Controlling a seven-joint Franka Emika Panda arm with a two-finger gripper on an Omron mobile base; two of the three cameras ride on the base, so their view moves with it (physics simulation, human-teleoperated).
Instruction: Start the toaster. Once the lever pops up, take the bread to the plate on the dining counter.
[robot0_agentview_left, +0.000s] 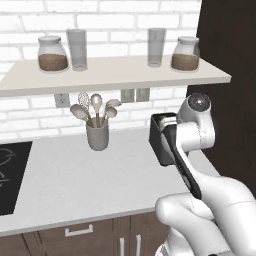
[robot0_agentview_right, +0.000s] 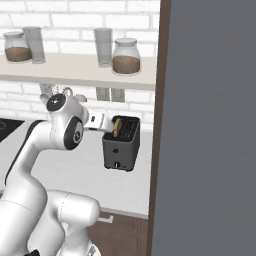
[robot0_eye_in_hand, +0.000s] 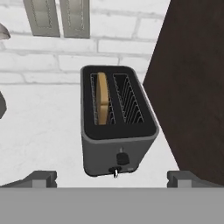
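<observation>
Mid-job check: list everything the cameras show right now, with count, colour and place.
toaster: 1, dark grey-black, on the white worktop beside the dark cabinet side
bread: 1 slice, tan, standing in the toaster's left slot in the hand view
worktop: 1, white, under the shelf
cooktop: 1, black, at the worktop's left end
utensil cup: 1, grey, holding spoons and a whisk, against the brick wall
shelf: 1, pale, on the wall
jars: 2, clear with brown contents, at the shelf ends
glasses: 2, clear, between the jars
wall outlets: 3 plates, grey, 2 together above and left of the toaster, 1 behind the utensil cup
gripper: 1, dark fingertips, open, above the toaster's lever end
</observation>
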